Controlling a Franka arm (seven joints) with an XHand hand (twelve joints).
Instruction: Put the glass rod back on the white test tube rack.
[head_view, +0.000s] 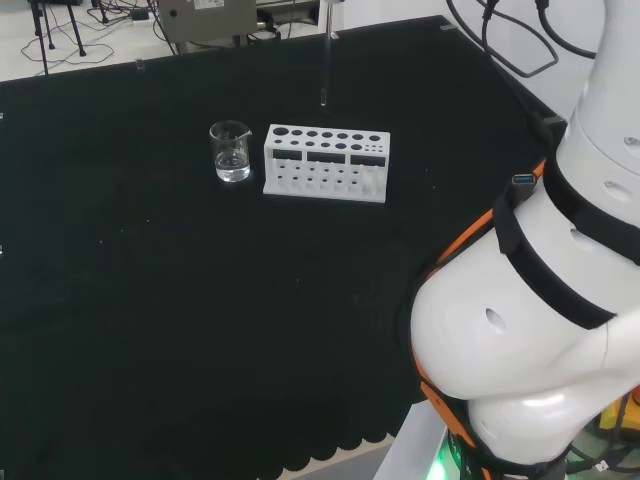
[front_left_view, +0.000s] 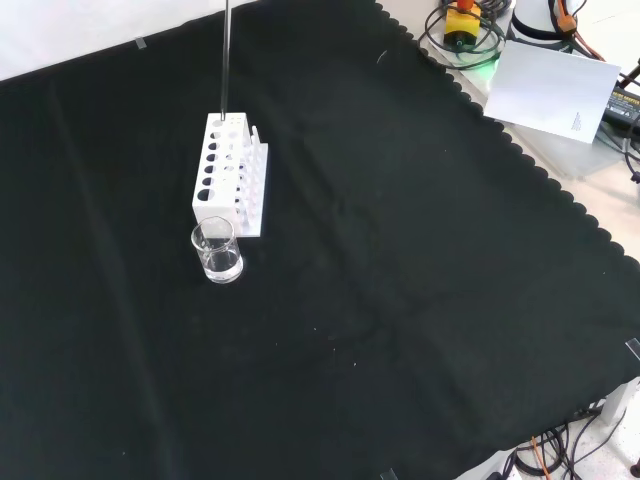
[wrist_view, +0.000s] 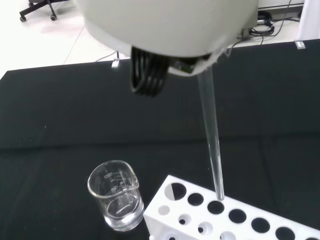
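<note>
Glass rod (wrist_view: 212, 140) upright, tip over white rack (wrist_view: 235, 215) beside beaker (wrist_view: 116, 197); fingers closed on the rod.

No readable text showing anywhere. The beaker (wrist_view: 116, 200) is carrying faint graduation marks on its wall in the wrist view, too faint to read as numbers. The sheet of paper (front_left_view: 553, 90), lying off the worktop's far right corner in the front view, is showing a small dark print patch near its right edge, not legible. The white rack (head_view: 326, 163) is showing no markings.
</note>
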